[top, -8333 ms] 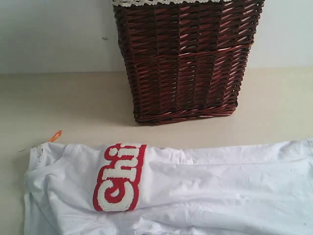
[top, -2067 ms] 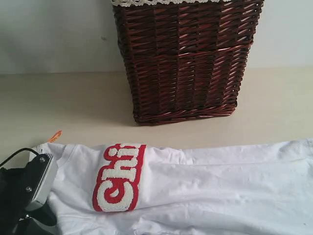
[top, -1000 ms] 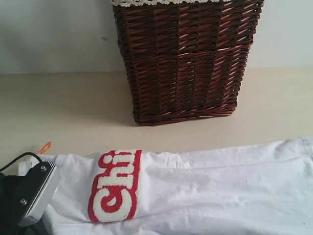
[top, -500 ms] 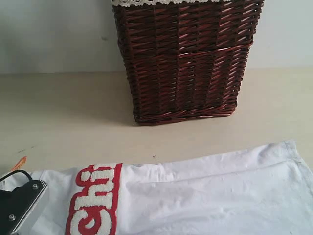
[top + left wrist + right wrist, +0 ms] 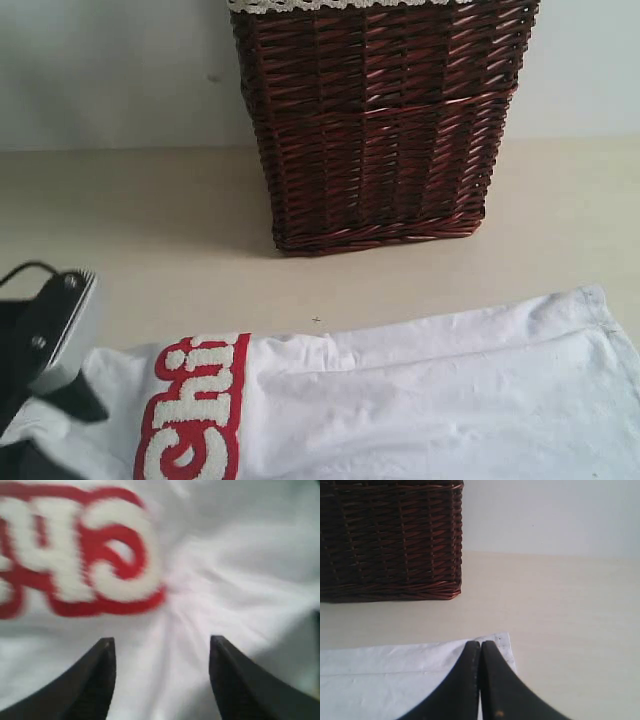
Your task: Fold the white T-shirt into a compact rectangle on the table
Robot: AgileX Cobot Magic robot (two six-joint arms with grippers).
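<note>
Beige table [image 5: 150,220]: left pincer [image 5: 161,639] spread over white T-shirt [image 5: 420,400], right pincer [image 5: 480,642] pressed together well above the table.

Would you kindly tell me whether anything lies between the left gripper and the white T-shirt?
Nothing visible does. The left gripper hangs open directly over the white T-shirt, near its red lettering. The wicker basket stands apart from the shirt, farther back on the table.

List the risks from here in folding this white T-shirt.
1. The left gripper hangs open over puckered cloth of the white T-shirt; closing there may pinch several layers.
2. The shirt lies askew on the table, so a fold may come out crooked.
3. The right gripper is shut well above the table; unopened, it may only push the cloth.
</note>
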